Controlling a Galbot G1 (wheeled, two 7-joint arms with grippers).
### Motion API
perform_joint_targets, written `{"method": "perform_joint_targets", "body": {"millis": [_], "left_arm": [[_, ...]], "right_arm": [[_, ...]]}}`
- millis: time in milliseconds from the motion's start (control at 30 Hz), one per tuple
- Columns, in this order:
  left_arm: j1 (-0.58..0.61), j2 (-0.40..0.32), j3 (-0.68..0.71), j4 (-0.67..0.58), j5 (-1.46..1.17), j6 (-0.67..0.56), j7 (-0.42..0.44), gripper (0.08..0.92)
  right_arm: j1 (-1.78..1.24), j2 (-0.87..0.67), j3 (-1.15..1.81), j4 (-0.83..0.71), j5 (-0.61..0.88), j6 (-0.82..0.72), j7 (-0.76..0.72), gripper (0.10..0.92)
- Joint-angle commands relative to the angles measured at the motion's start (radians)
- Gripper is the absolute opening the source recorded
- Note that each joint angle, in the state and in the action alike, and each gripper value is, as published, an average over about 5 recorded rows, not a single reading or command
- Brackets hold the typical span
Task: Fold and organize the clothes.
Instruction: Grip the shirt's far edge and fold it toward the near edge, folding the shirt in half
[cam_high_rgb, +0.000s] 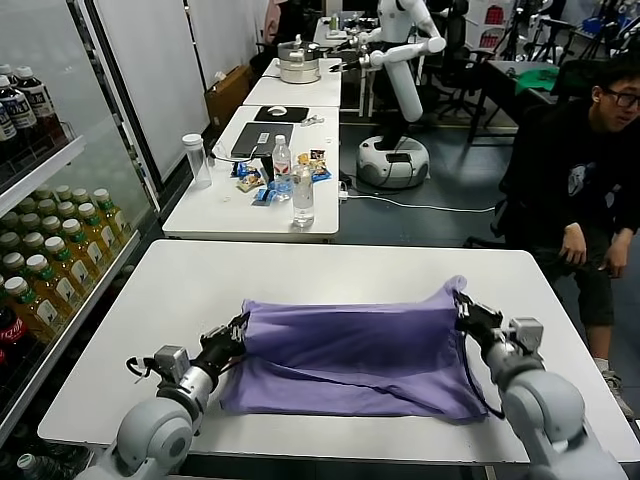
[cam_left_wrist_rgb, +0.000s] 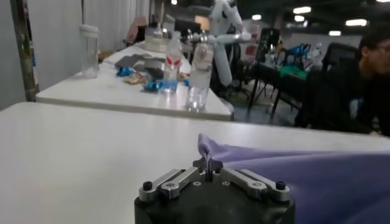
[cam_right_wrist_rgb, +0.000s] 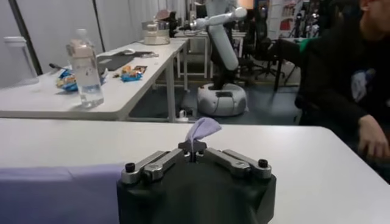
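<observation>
**Both corners of the lavender T-shirt pinched**

I am holding the lavender T-shirt (cam_high_rgb: 355, 358) at two corners, and it is lying spread across the near half of the white worktop (cam_high_rgb: 200, 290), partly folded so that its far edge is standing a little raised between my arms.

My left gripper (cam_high_rgb: 237, 331) is sitting at the T-shirt's far left corner, its jaws clenched on the fabric; in the left wrist view a small peak of purple cloth is poking up from between the closed jaws of the left gripper (cam_left_wrist_rgb: 208, 165), with the rest of the T-shirt (cam_left_wrist_rgb: 317, 173) trailing away beside it.

My right gripper (cam_high_rgb: 464, 305) is sitting at the T-shirt's far right corner, jaws likewise clenched on the cloth. In the right wrist view a tuft of T-shirt (cam_right_wrist_rgb: 203, 128) is sticking up out of the right gripper (cam_right_wrist_rgb: 192, 148).

Beyond the T-shirt, a second table (cam_high_rgb: 215, 210) is carrying a water bottle (cam_high_rgb: 302, 192) and snack packets (cam_high_rgb: 250, 180). A seated person (cam_high_rgb: 580, 170) is to the T-shirt's far right.
</observation>
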Motion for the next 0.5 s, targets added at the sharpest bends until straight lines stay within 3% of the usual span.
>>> {"method": "perform_joint_targets", "body": {"millis": [33, 233, 500], "left_arm": [[0.059, 0.023, -0.01, -0.032, 0.034, 0.07, -0.003, 0.096], [0.021, -0.011, 0.02, 0.036, 0.116, 0.073, -0.005, 0.145], [0.087, -0.051, 0.005, -0.021, 0.223, 0.024, -0.058, 0.371]], "right_arm": [[-0.172, 0.009, 0.08, 0.114, -0.016, -0.001, 0.004, 0.111], [-0.104, 0.05, 0.002, 0.024, -0.096, -0.008, 0.008, 0.185], [-0.129, 0.069, -0.011, 0.037, -0.177, 0.016, 0.001, 0.409]]}}
